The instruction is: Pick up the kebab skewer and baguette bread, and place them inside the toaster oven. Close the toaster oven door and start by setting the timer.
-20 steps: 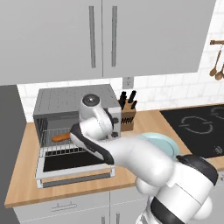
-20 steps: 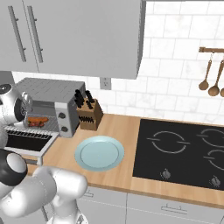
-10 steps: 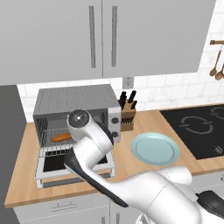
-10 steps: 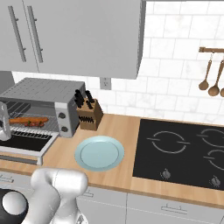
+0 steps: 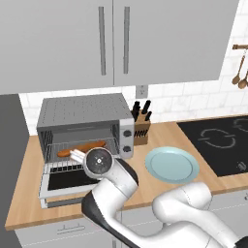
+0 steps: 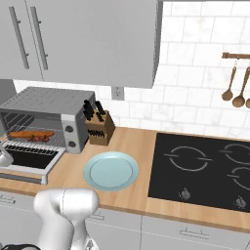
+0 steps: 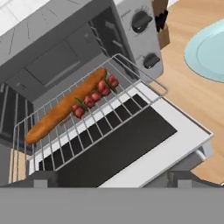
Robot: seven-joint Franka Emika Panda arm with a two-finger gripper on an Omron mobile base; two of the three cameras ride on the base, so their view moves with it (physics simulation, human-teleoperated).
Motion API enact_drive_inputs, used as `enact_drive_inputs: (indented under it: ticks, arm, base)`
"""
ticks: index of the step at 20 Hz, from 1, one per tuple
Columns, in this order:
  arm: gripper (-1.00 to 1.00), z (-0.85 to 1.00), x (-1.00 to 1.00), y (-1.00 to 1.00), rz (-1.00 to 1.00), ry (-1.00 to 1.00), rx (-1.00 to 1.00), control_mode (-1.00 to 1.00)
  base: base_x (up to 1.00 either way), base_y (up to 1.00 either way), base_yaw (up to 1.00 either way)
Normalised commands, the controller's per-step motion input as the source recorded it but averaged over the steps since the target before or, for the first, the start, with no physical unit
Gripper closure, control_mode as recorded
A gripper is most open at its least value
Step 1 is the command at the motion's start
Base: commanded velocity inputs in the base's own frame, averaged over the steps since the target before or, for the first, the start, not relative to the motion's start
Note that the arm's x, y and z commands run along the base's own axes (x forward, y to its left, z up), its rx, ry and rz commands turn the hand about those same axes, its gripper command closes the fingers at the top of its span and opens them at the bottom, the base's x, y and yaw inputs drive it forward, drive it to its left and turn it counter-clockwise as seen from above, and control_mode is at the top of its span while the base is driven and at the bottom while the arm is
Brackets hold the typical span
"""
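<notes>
Left base view: arm hides kebab skewer (image 7: 95, 96) beside baguette bread (image 5: 81, 147).

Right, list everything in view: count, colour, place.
toaster oven: one, silver-grey, counter left
toaster oven door: one, dark glass, dropped open
wire rack: one, metal, slid out
baguette bread: one, orange-brown, on rack
kebab skewer: one, red, beside baguette
plate: one, pale blue, right of oven
knife block: one, brown, by oven
cooktop: one, black, right
spoons: wooden, on wall
gripper: one, dark tips, open, before door
</notes>
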Motion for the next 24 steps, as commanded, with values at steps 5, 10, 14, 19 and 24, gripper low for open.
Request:
enact_drive_inputs:
  ticks: [5,10,14,19,24]
  arm:
    - [-1.00,-0.01,-0.04,0.24,0.05,-0.01,-0.22,-1.00]
    - [-1.00,0.00,0.00,0.27,0.00,0.00,-0.12,-1.00]
    - [-1.00,-0.06,0.00,0.14,0.00,0.00,-0.21,-1.00]
    - [-1.00,-0.03,0.04,-0.03,0.00,-0.04,-0.17,-1.00]
    - [-1.00,-0.12,0.05,0.00,0.00,-0.07,-0.21,-1.00]
  base:
    - [0.00,0.00,0.00]
    - [0.00,0.00,0.00]
    - [0.00,0.00,0.00]
    - [0.00,0.00,0.00]
    - [0.00,0.00,0.00]
